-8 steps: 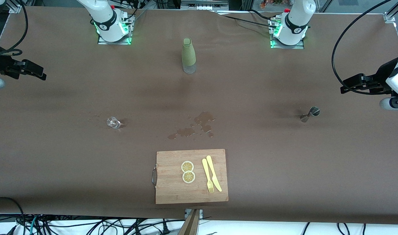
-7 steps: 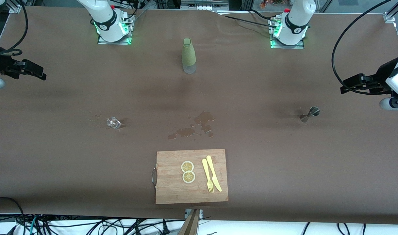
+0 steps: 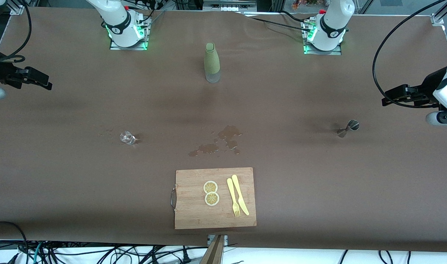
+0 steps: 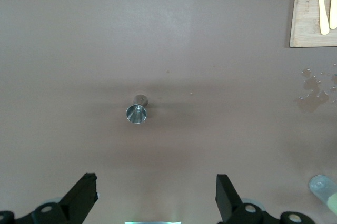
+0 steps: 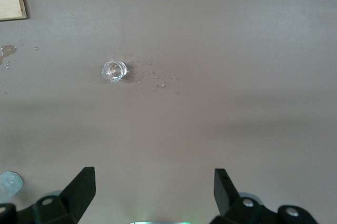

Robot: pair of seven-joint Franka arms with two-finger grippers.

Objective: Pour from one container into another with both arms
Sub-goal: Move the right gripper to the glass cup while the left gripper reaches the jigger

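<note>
We hold both jaws open: left gripper nearest the upright steel jigger, right gripper nearest the small clear glass.

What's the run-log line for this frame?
left tool: open, over jigger | right tool: open, near shot glass | spill on table

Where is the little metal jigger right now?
The metal jigger stands alone on the table toward the left arm's end, farther from the front camera than the cutting board, under the open left gripper.

Wooden cutting board near counter's front edge: two lemon slices, yellow fork, yellow knife; spill, probably liquid, just beside
</note>
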